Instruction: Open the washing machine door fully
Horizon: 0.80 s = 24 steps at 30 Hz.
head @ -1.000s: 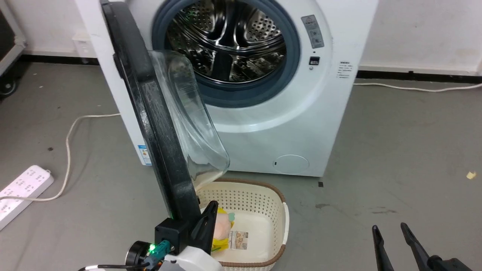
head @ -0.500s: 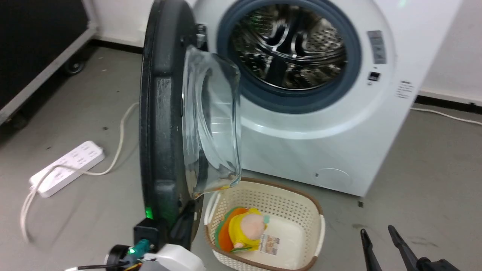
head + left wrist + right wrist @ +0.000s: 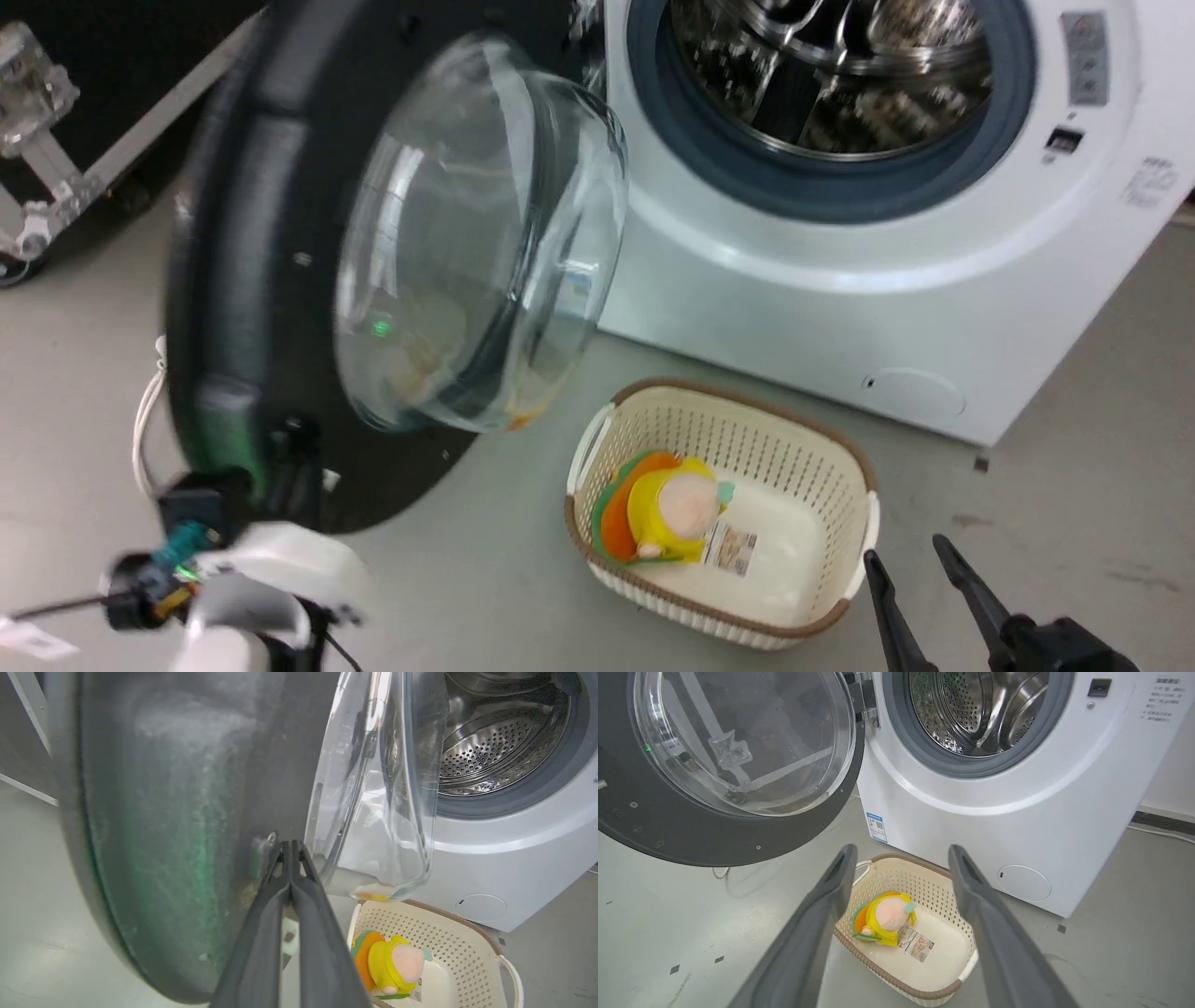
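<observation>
washing machine door point(image 3: 233, 280) swung well wider this last second; my left gripper point(image 3: 290, 847), fingers together, pushes its inner face, so nearly fully open.

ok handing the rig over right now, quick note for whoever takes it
Left gripper: shut, tips against the inner face of the large round glossy black door with the clear glass bowl.
Right gripper: open, holding nothing, near the cream perforated plastic basket.
Done: door swung well clear of the drum mouth of the white boxy washing machine.
Left: push it to its stop; cannot tell whether it is there.
</observation>
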{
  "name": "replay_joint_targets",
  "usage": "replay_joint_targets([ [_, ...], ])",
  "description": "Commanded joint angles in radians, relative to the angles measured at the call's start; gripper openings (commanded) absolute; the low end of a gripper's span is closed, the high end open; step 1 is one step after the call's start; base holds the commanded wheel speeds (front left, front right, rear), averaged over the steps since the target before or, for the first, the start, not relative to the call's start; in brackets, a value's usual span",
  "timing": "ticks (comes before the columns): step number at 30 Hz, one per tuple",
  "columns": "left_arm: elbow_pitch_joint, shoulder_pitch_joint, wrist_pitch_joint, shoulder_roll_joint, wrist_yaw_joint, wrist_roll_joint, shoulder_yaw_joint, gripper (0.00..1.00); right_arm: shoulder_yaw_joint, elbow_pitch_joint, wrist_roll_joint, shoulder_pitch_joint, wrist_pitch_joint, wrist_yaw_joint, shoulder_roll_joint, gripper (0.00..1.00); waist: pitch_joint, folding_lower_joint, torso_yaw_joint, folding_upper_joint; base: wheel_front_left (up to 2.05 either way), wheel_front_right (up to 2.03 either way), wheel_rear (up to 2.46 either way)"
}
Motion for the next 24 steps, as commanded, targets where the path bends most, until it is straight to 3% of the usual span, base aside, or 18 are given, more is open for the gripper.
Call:
replay_joint_targets([
  [1,0.004,-0.049,-0.013,0.021,0.003,-0.009,0.024,0.00,0.001,-0.012,-0.013,-0.021,0.006,0.001,0.003,1.00,0.055,-0.0001,0.010,0.0000,0.00,0.00,0.00],
  [11,0.139,-0.198,-0.025,0.123,0.016,-0.076,0.165,0.00,-0.005,-0.059,-0.038,-0.053,0.041,0.001,-0.019,1.00,0.159,-0.0001,-0.005,0.0000,0.00,0.00,0.00],
  [24,0.433,-0.380,-0.131,0.203,-0.028,-0.144,0.246,0.00,-0.023,-0.102,-0.037,-0.079,0.074,0.001,-0.049,1.00,0.218,-0.0001,-0.039,0.0000,0.00,0.00,0.00],
])
